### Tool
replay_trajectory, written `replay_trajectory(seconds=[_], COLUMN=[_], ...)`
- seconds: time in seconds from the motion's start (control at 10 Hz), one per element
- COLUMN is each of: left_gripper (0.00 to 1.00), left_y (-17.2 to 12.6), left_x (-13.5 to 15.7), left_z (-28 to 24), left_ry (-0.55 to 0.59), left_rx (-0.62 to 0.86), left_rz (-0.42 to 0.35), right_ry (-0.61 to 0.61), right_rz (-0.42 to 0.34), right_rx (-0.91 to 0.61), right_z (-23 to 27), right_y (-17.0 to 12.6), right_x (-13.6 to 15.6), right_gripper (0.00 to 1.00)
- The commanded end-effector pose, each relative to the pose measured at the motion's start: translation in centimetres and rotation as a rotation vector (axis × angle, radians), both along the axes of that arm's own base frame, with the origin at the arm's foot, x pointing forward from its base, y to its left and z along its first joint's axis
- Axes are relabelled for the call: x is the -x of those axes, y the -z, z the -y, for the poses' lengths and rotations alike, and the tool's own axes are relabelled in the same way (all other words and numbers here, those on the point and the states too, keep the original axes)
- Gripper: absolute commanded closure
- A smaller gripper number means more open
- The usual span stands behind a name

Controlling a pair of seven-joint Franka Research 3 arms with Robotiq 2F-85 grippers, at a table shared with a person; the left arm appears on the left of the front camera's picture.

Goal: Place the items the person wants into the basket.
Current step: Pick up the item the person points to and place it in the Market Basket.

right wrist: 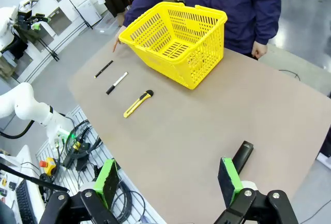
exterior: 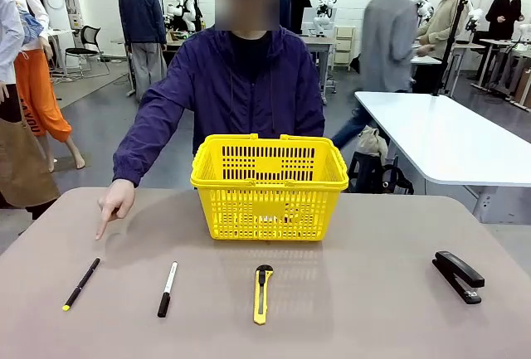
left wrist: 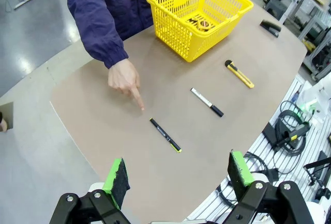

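While the person in a dark purple-blue jacket points one hand down at the brown table, the thin black pen with a yellow tip lies just near of that fingertip, at the near left. Right of it lie a white-barrelled marker with a black cap, a yellow utility knife and, far right, a black stapler. The large yellow slotted plastic basket stands at the far middle, a small round yellow-and-black tape measure inside. The left gripper and right gripper hang above the near edge, fingers spread wide, holding nothing.
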State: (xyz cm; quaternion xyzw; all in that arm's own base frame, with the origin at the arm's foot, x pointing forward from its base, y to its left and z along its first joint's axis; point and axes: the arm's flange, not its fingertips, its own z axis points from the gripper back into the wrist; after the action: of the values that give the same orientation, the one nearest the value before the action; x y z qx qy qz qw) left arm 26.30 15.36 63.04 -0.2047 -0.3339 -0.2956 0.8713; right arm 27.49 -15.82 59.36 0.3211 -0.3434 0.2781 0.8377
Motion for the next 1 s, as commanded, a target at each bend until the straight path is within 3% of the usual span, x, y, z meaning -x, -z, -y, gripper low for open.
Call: replay_trajectory(seconds=[0.0, 0.3, 0.4, 0.5, 0.7, 0.9], left_gripper=[0.00, 0.00, 0.00, 0.00, 0.00, 0.00], left_y=[2.2, 8.4, 10.9, 13.6, 18.1, 20.4], left_x=[-1.2, -4.5, -5.6, -6.9, -9.1, -11.0], left_z=[4.8, 12.7, 14.0, 14.9, 16.6, 17.7], left_ry=[-0.011, -0.054, -0.148, -0.210, -0.359, -0.347], left_rx=[-0.253, -0.543, -0.605, -0.590, -0.544, -0.494], left_rz=[-0.094, -0.174, -0.159, -0.201, -0.197, -0.268], right_ry=[0.000, 0.000, 0.000, 0.000, 0.000, 0.000], right_rz=[-0.002, -0.002, -0.002, -0.002, -0.002, -0.002], right_rx=[-0.008, -0.008, -0.008, -0.008, -0.008, -0.008], right_z=[0.0, 0.0, 0.0, 0.0, 0.0, 0.0], right_y=[-0.1, -0.1, -0.1, -0.1, -0.1, -0.1], right_x=[-0.1, -0.1, -0.1, -0.1, -0.1, -0.1], right_gripper=[0.00, 0.00, 0.00, 0.00, 0.00, 0.00])
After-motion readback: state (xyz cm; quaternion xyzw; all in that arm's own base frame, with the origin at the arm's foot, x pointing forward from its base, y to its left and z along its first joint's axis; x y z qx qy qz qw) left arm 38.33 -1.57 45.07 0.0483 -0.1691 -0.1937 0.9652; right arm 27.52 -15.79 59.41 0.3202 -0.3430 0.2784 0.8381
